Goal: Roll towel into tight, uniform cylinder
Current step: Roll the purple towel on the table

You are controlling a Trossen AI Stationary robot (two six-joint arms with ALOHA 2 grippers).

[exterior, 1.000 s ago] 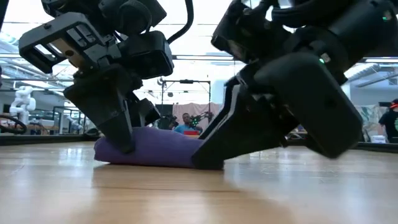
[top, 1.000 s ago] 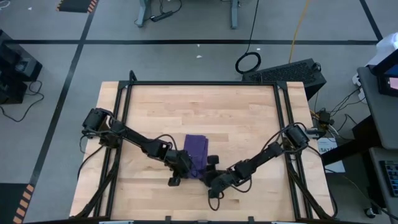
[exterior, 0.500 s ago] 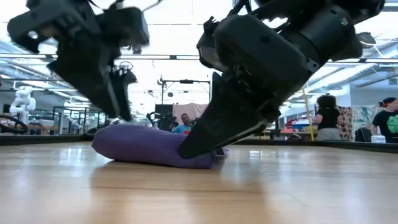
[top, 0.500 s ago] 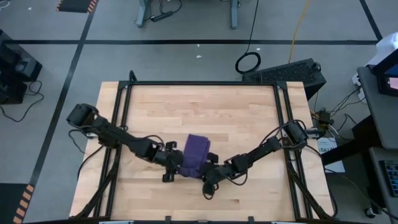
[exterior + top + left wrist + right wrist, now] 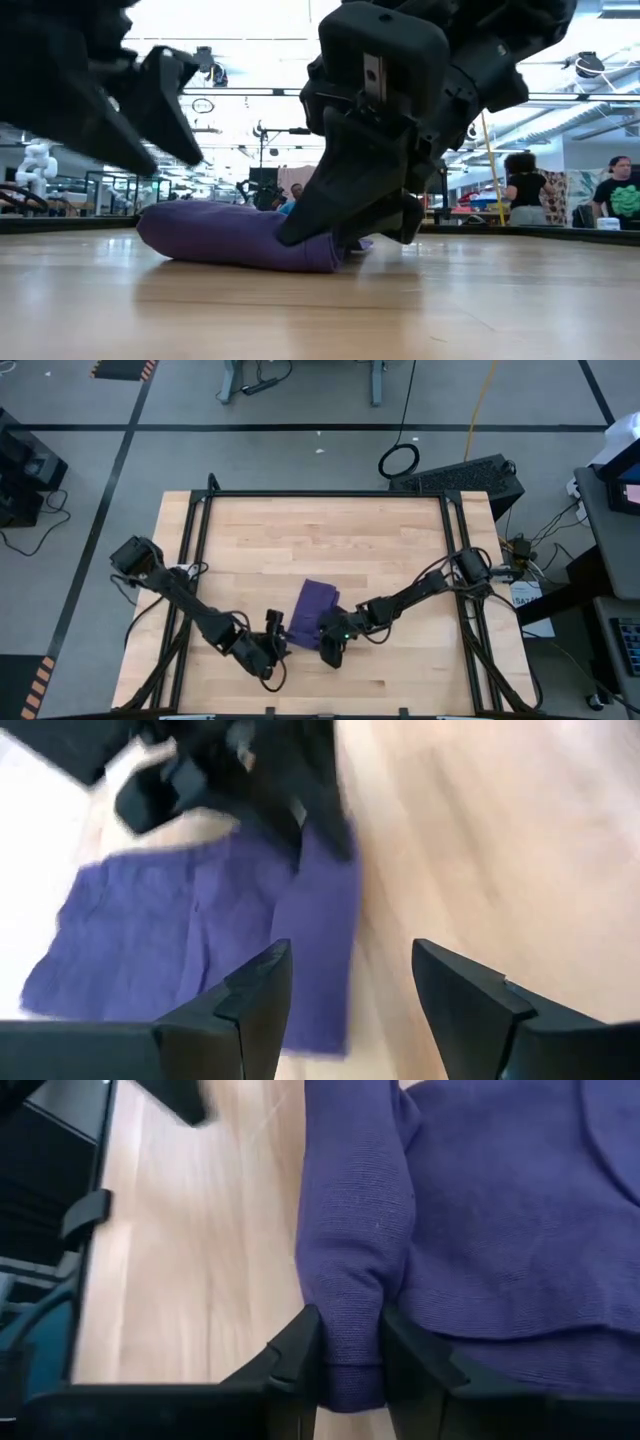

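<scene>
Near the front of the light wooden tabletop [image 5: 320, 530], the left gripper [image 5: 272, 650] hangs spread wide and empty, just beside the small purple cloth towel [image 5: 312, 612] lying bunched at the middle. On the towel's right side, the right gripper [image 5: 350, 1352] pinches a raised fold of the cloth.

Solid purple towel [image 5: 310, 615] on a pale wood-grain table [image 5: 400, 540].
</scene>
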